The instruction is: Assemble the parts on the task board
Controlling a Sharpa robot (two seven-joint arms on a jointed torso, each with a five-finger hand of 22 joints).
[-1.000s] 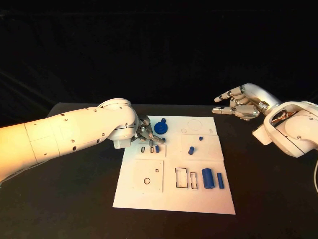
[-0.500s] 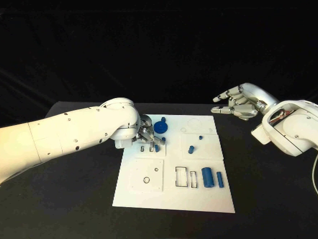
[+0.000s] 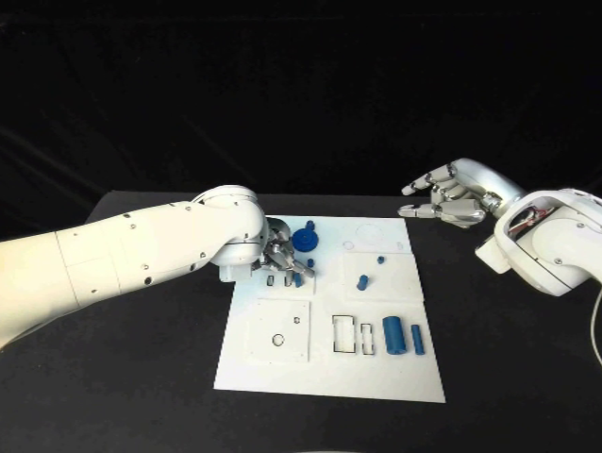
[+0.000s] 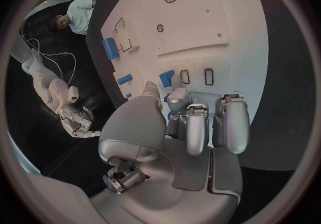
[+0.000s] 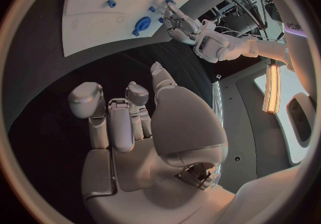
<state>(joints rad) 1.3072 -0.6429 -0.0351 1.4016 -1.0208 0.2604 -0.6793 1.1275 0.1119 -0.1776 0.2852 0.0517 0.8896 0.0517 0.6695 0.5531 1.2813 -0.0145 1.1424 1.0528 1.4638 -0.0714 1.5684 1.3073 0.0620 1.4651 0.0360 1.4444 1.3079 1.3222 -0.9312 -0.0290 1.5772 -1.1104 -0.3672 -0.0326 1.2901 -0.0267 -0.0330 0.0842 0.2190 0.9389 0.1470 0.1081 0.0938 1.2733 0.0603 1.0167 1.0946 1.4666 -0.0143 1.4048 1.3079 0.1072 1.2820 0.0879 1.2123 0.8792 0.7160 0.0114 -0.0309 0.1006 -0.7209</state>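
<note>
Fingers (image 4: pixel 188 128) of left hand (image 3: pixel 282 259) hover over small blue block (image 4: pixel 166 78); flat white task board (image 3: pixel 383 377).

Blue parts (image 3: pixel 393 337) lie on the white task board (image 3: pixel 383 377) atop a black table (image 3: pixel 125 377).

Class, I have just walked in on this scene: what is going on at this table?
A two-armed robot is assembling small blue parts on a white task board. Its left hand is down at the board's far left area, fingers just above a small blue part near two small slots. The right hand hovers off the board's far right corner, holding nothing. A blue knob and two blue cylinders sit on the board.
</note>
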